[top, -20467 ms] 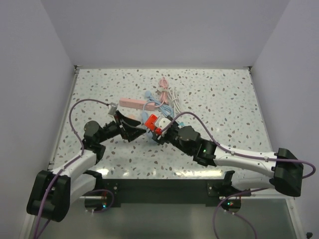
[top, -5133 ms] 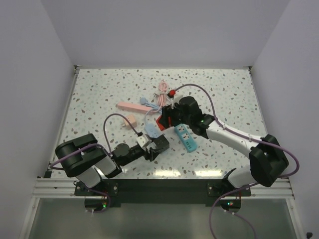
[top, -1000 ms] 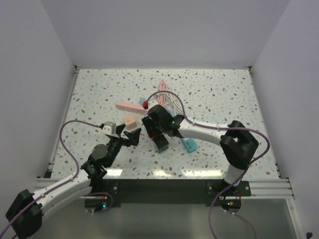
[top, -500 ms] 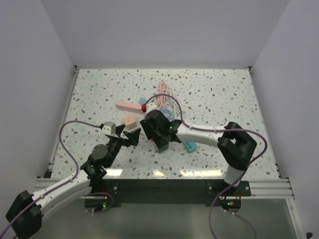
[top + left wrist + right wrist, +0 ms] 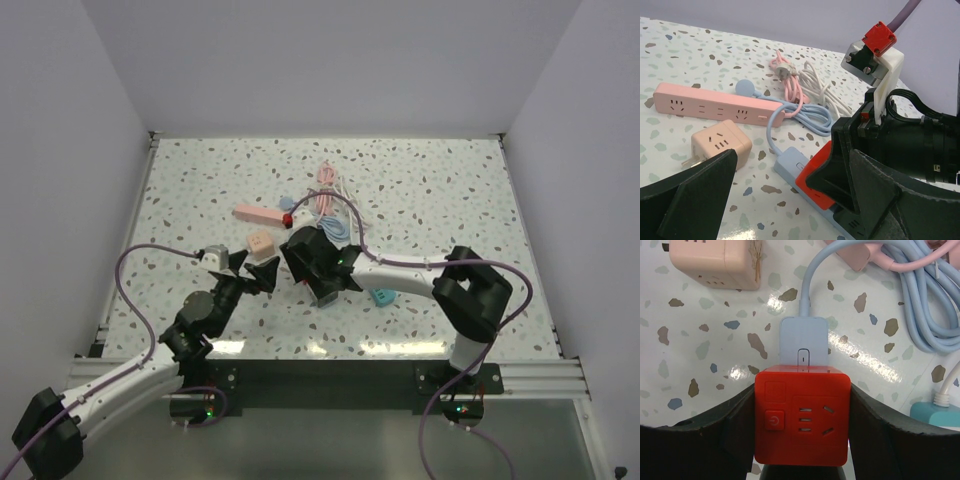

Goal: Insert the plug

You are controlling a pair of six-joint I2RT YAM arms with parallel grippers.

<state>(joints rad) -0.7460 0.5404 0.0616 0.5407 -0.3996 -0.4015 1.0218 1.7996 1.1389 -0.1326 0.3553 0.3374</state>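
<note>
Squarely between the clenched right jaws, red cube adapter [image 5: 801, 422], seemingly atop pale-blue power strip [image 5: 804, 340], left jaws released.

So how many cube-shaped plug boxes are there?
2. A pale pink plastic cube lies by the long pink power strip; a red plastic cube is in the right gripper. More may be hidden.

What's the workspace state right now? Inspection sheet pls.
Surface: speckled table.
Job's things: red cube adapter over the cord end of the light blue power strip; seating cannot be told.
Clutter: pink power strip, pink cube adapter, teal power strip.
Grippers: left gripper open, empty; right gripper shut on red cube adapter.
Cables: pink cord, white cord, blue cord bundled together.
Surroundings: white walls; nothing else seen.
</note>
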